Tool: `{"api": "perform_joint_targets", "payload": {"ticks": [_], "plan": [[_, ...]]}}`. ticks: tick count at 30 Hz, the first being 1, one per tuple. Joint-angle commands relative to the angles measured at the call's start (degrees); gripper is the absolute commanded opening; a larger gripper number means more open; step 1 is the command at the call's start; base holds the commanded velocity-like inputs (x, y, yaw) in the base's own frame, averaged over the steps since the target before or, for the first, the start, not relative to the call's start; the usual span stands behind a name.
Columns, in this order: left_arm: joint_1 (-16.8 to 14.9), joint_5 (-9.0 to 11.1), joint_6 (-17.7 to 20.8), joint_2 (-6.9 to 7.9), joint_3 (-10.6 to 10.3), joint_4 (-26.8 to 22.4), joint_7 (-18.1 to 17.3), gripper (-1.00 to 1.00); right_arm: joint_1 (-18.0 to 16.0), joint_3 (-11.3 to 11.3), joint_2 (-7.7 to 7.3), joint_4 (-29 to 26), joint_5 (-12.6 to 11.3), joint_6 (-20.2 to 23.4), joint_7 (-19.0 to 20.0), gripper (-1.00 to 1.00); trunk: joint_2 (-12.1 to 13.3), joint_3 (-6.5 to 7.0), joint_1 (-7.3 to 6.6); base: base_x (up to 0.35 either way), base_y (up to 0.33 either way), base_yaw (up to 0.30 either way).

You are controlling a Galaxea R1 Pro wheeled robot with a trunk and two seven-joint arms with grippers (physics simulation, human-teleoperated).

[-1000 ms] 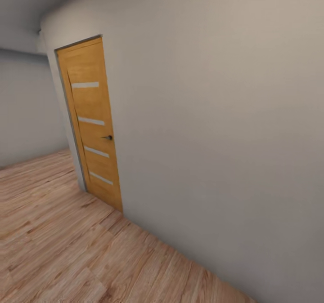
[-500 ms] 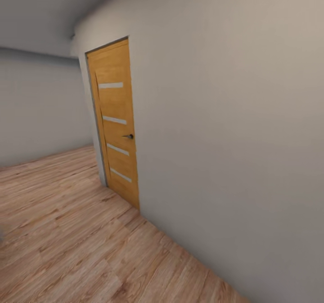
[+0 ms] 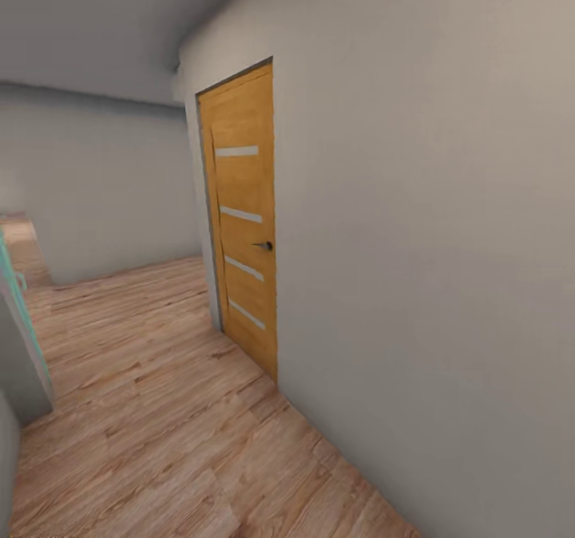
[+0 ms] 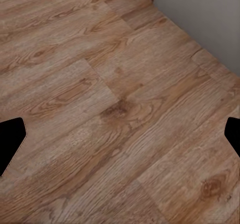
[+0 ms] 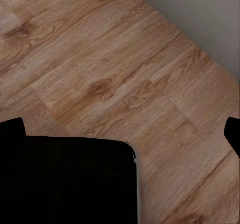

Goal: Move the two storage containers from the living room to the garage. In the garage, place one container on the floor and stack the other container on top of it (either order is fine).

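Door (image 3: 243, 227) beside wood-plank floor (image 4: 115, 109)

Wood-plank floor (image 3: 152, 410), grey wall (image 3: 423, 227), closed wooden door (image 3: 243, 219).

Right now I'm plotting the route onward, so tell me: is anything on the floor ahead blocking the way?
Nothing lies on the wood-plank floor ahead. A closed wooden door sits in the wall on the right, and a teal-edged panel juts in at the left edge.

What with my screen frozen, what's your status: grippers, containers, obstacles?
Left gripper open, right gripper open, both over wood-plank floor. Nothing between either's fingers. Wall close on right, wooden door shut.
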Motion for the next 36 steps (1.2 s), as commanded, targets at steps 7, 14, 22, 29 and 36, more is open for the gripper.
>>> {"api": "perform_joint_targets", "payload": {"ticks": [7,14,22,29,36], "plan": [[-0.08,0.30,-0.34,0.00,-0.06,0.24,-0.03,1.00,0.06,0.30,-0.03,-0.09,-0.11,-0.06,-0.15,1.00,-0.02,0.00,0.06,0.323,0.000,0.295],[-0.08,0.30,-0.35,0.02,-0.06,0.24,-0.03,1.00,0.06,0.30,-0.03,-0.09,-0.13,-0.06,-0.15,1.00,-0.02,0.00,0.06,0.323,0.000,0.295],[-0.08,0.30,-0.36,0.01,-0.06,0.24,-0.03,1.00,0.06,0.30,-0.03,-0.09,-0.14,-0.10,-0.18,1.00,-0.02,0.00,0.06,0.317,0.000,0.289],[-0.08,0.28,-0.37,0.03,-0.06,0.24,-0.02,1.00,0.06,0.30,-0.03,-0.09,-0.19,-0.08,-0.24,1.00,-0.02,0.00,0.06,0.081,0.000,0.073],[-0.08,0.30,-0.36,0.06,-0.06,0.24,-0.01,1.00,0.06,0.30,-0.03,-0.09,-0.19,-0.06,-0.24,1.00,-0.02,0.00,0.06,0.002,0.000,0.002]]}}
